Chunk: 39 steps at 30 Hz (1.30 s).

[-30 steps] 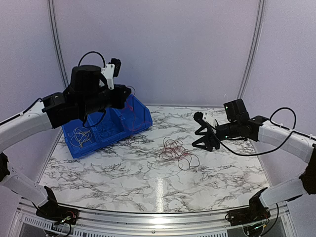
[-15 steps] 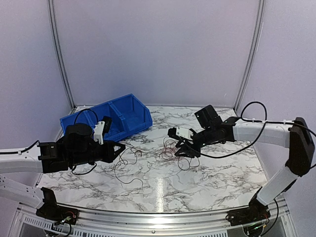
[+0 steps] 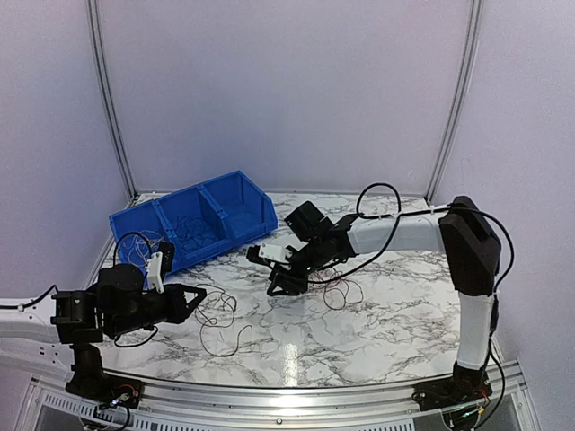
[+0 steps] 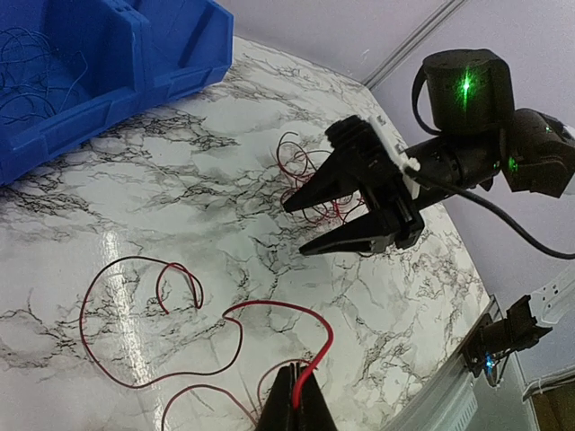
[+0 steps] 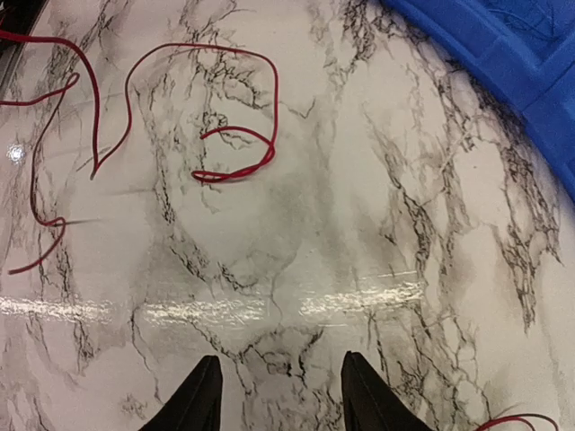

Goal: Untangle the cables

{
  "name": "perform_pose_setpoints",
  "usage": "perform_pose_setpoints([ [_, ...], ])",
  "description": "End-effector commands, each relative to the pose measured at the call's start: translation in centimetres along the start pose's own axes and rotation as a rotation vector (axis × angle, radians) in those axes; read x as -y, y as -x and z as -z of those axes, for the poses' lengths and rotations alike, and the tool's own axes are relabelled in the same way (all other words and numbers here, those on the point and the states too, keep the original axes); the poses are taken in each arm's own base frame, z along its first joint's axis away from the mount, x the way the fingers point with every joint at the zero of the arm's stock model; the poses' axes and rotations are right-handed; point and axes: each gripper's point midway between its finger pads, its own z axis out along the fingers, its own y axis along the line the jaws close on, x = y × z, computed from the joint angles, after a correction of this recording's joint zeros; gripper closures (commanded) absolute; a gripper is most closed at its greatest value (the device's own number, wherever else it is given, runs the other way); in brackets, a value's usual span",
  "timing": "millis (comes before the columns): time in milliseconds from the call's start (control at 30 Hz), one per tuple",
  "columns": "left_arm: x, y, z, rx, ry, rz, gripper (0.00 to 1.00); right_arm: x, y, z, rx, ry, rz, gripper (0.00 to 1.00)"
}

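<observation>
The left hand (image 4: 296, 397) is pinched shut on a red wire (image 4: 269, 305) partway along its length, low over the near left part of the marble bench (image 3: 386, 332). From the fingertips that wire runs off in wide open loops lying flat on the bench, apart from the other wires. The right hand (image 3: 280, 285) hangs just above the bench near its middle, its fingers (image 5: 202, 395) partly open with nothing between them; the right wrist view shows only bare marble in the gap. Just beside that hand, on its right, lies a tangle (image 3: 334, 289) of thin red and dark wires looping over one another. A blue bin (image 3: 229, 211) sits at the far left of the bench with its open side toward the arms, and more thin pale and dark wires (image 4: 40, 67) rest inside its compartments. The two hands are well apart, with the loops of the red wire between them.
</observation>
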Motion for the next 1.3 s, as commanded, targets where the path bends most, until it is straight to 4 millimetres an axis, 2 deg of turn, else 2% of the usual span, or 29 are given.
perform_pose_setpoints([
  [0,-0.3,0.8,0.6,0.063,0.004,0.047,1.0,-0.9,2.3,-1.4,0.017,0.075,-0.086,0.54],
  [167,-0.5,0.5,0.7,0.065,0.003,0.051,1.0,-2.3,3.1,-3.8,0.007,0.171,-0.199,0.54],
  [333,0.0,0.3,0.4,0.057,-0.006,0.045,1.0,-2.3,2.8,-6.2,-0.021,0.208,-0.343,0.51],
  [533,0.5,0.2,0.2,0.057,-0.017,0.042,1.0,-2.2,3.8,-7.4,-0.008,0.254,-0.428,0.5],
  [667,0.9,0.1,0.3,0.058,-0.024,0.04,1.0,-2.9,4.1,-8.1,-0.007,0.295,-0.451,0.51],
  [1000,1.3,0.0,0.3,0.056,-0.035,0.032,1.0,-4.9,3.4,-10.2,-0.061,0.293,-0.447,0.54],
  [1167,1.5,0.0,0.5,0.057,-0.04,0.033,1.0,-4.6,2.7,-10.8,-0.087,0.248,-0.466,0.61],
  [1267,1.6,-0.1,0.6,0.055,-0.046,0.03,1.0,-4.1,2.1,-11.2,-0.103,0.214,-0.467,0.77],
])
